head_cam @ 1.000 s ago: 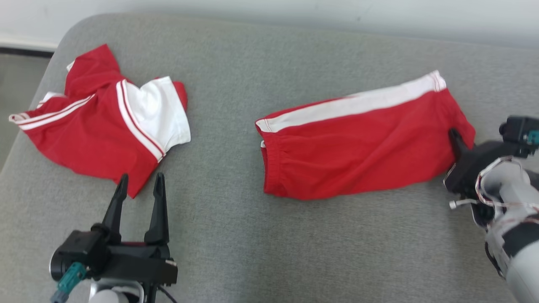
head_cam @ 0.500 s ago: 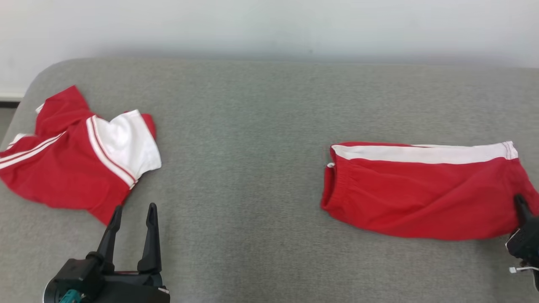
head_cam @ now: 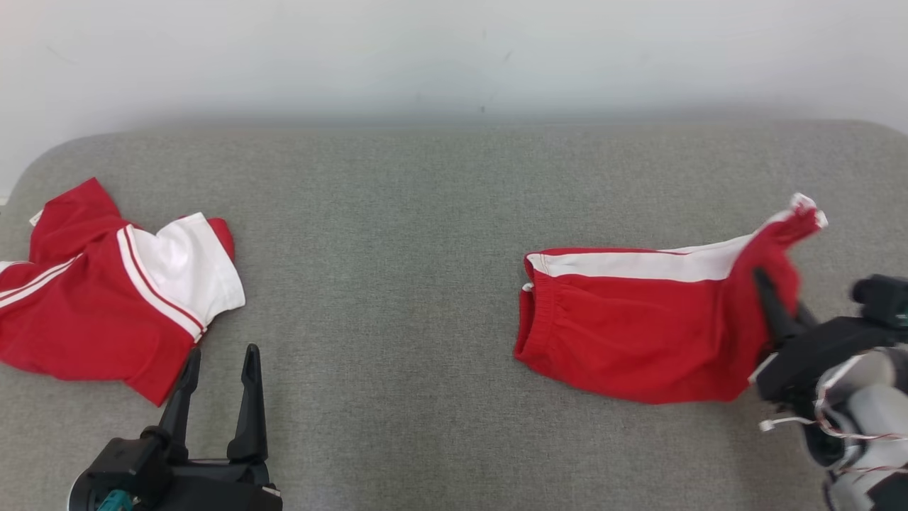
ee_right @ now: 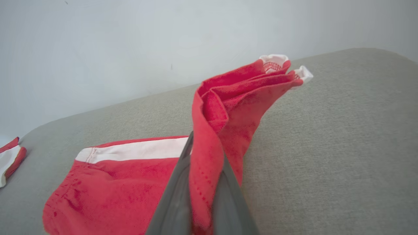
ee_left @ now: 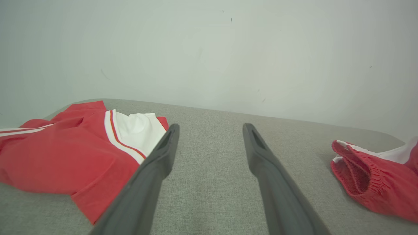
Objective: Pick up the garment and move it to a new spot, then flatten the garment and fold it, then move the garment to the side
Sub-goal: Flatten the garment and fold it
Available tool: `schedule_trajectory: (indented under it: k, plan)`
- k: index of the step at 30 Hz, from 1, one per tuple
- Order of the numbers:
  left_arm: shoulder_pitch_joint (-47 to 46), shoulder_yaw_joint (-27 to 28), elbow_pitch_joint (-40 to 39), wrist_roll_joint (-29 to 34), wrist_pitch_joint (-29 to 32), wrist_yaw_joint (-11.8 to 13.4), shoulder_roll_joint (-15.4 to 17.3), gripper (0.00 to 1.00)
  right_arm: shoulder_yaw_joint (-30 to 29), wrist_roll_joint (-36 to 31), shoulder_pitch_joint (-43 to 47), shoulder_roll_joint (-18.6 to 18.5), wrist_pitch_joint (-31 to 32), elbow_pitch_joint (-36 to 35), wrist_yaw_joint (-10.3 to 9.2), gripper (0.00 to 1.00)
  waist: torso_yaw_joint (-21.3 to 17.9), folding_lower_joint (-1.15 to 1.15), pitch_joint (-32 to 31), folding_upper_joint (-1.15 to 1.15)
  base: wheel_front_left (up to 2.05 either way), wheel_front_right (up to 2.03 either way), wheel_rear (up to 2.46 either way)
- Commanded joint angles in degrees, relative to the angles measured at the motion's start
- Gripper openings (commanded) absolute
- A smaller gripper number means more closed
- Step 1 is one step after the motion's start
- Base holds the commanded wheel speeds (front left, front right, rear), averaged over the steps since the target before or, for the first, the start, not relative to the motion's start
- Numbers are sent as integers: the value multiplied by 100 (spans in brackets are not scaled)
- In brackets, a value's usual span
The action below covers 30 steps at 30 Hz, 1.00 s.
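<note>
Our right gripper (head_cam: 765,284) pinches the folded red shorts (head_cam: 638,326) at the raised leg end; the rest lies on the grey cushion's (head_cam: 397,248) right side. Our left gripper (head_cam: 220,351) hangs spread, empty. We judge folding done, the move aside underway.

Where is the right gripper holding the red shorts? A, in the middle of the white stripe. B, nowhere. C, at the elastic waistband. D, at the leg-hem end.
D: the right gripper is shut on the raised leg-hem end of the red shorts, opposite the waistband.
</note>
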Motion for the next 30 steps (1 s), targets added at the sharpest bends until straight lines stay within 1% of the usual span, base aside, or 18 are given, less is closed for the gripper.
schedule_trajectory:
  k: [1, 6, 9, 14, 18, 25, 26, 27, 28, 30]
  plan:
    - [38, -7, 14, 8, -18, 7, 17, 100, 63, -53, 82, 80, 43, -111, 3, 0, 37, 0, -35, 0, 0, 0, 0]
    - [50, -29, 20, 7, -18, 7, -28, 100, 233, -248, 227, 358, 258, -688, 3, 0, 183, 0, -90, 0, 0, 0, 0]
    - [51, -35, 50, -4, -18, 7, -31, 100, 299, -355, 279, 567, 400, -837, 3, 0, 277, 0, -93, 0, 0, 0, 0]
    - [-29, -93, 88, -15, -18, 7, -52, 100, 293, -608, 327, 946, 550, -776, 3, 0, 491, 0, -85, 0, 0, 0, 0]
    - [-108, -178, 120, -5, -18, 7, -75, 100, 338, -797, 420, 1154, 585, -687, 3, 0, 646, 0, -49, 0, 0, 0, 0]
    - [-147, -208, 155, -1, -18, 7, -99, 100, 361, -1040, 539, 1320, 544, -480, 3, 0, 721, 0, 1, 0, 0, 0, 0]
    - [-142, -203, 155, 3, -18, 7, -104, 100, 365, -1063, 557, 1345, 544, -445, 3, 5, 713, 0, 5, 0, 0, 0, 0]
    - [-133, -191, 154, 6, -18, 7, -106, 100, 377, -1084, 567, 1361, 524, -433, 3, 39, 700, 0, 7, 0, 0, 0, 0]
    - [-121, -179, 150, 9, -18, 7, -105, 100, 383, -1078, 571, 1375, 500, -439, 3, 100, 684, 0, 9, 0, 0, 0, 0]
    - [-95, -141, 142, 15, -18, 7, -102, 100, 383, -1049, 575, 1366, 409, -488, 3, 100, 637, 0, 7, 0, 0, 0, 0]
